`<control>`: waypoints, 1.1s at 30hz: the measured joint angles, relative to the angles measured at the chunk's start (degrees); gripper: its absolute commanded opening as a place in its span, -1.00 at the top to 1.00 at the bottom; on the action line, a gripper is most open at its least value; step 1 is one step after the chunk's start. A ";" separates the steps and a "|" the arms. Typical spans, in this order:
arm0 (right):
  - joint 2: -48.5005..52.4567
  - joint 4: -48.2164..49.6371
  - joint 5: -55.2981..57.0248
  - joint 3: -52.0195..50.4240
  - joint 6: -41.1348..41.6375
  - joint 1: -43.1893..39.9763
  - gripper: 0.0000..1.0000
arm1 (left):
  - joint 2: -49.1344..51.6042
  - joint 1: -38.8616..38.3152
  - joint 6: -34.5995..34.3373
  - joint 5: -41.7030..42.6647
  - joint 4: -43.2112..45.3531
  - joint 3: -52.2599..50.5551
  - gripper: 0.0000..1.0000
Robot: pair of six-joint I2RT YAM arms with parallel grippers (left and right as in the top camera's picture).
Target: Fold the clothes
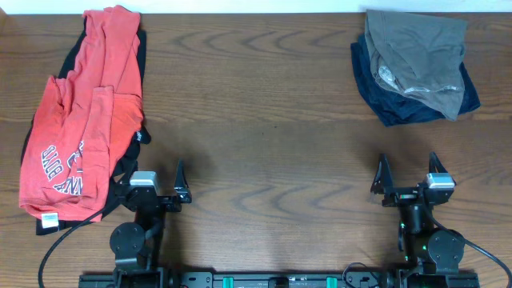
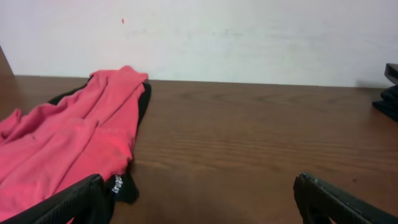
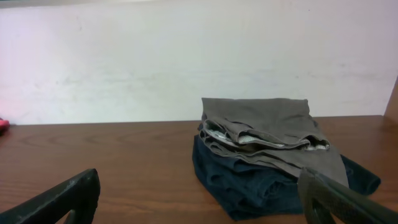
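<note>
Overhead view: the orange-red T-shirt (image 1: 80,120) is seen crumpled at the left end of the tabletop (image 1: 264,120). It lies on a black top (image 1: 141,60) whose edges peep out along its right side.
Far-right pile: a grey-brown garment (image 1: 416,52) is stacked on a navy one (image 1: 384,100), both loosely folded and rumpled.
Left gripper (image 1: 152,184): jaws spread wide, nothing held, parked just beside the T-shirt's near edge.
Right gripper (image 1: 409,172): jaws fully apart, empty, well short of the folded pile.
Handling: light, limp fabric is expected. It will sag, bunch and drag the black top along, and nothing here is fragile.
Where to grip: a single layer is best pinched at a hem corner or a shoulder.
Writing: white-and-navy college lettering (image 1: 60,168) is spotted but cannot be read. A small white tag (image 1: 50,218) and a white mark on the black hem (image 2: 116,183) are also illegible.
</note>
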 measured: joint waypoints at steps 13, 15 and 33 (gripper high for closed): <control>20.79 -1.53 -3.98 19.63 -2.45 0.00 -0.99 | 21.51 0.00 -0.39 1.09 -13.79 21.27 -0.96; 26.67 -2.64 -5.55 23.87 -2.51 0.00 -0.98 | 26.80 -0.04 -0.39 1.09 -17.05 26.45 -0.96; 73.48 -15.96 -25.79 48.09 -5.40 0.00 -0.99 | 68.41 8.92 -3.23 -1.79 -33.24 49.11 -0.96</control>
